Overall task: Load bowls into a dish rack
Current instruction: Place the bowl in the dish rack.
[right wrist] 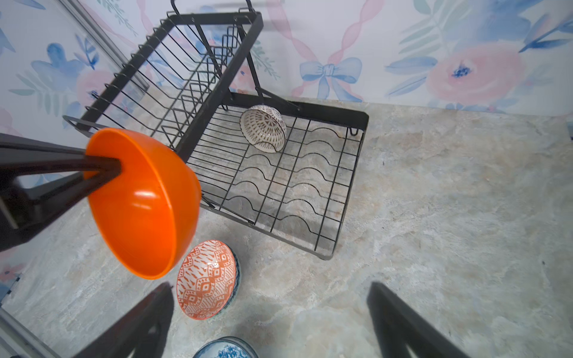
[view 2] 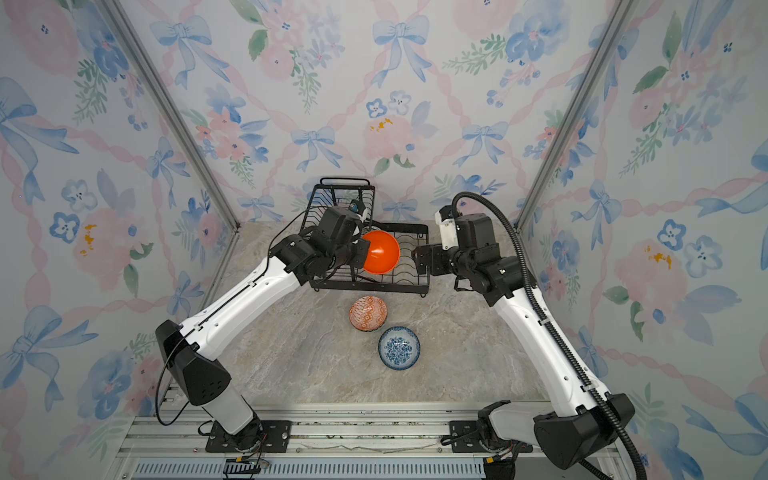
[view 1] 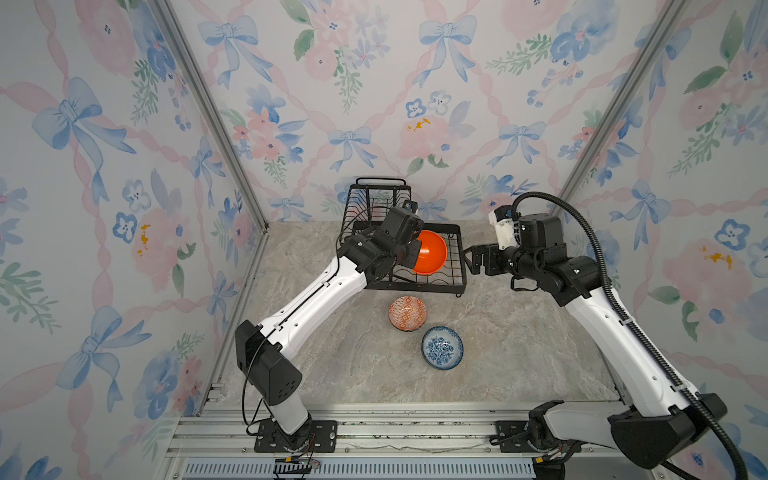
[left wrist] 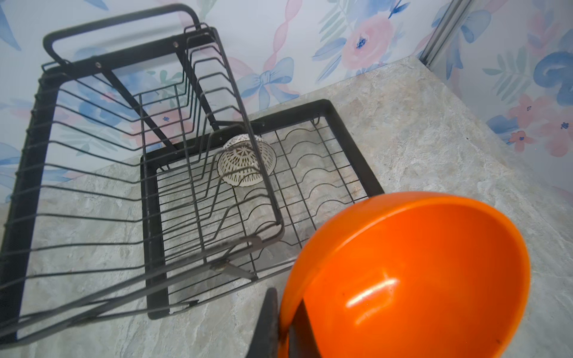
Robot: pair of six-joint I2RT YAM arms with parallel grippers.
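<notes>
Clearly the orange bowl (view 1: 430, 253) hangs tilted over the lower tray of the dish rack (right wrist: 361, 119), its rim pinched by the clenched left end effector (right wrist: 102, 161). It looks like glossy, stiff ceramic, probably slippery and easily chipped on wire, so a rim hold suits it. A lattice bowl (right wrist: 263, 128) lies in the tray. A geometric bowl (view 1: 407, 313) and a blue bowl (view 1: 442, 347) sit on the counter (view 1: 519, 353). The right end effector (view 1: 468, 259) gapes, released, beside the rack.

Marble tabletop (view 1: 519, 332) bears dish rack (view 1: 440, 226), orange-patterned bowl (view 1: 407, 313) (blue-floral bowl (view 1: 442, 347) beside).
</notes>
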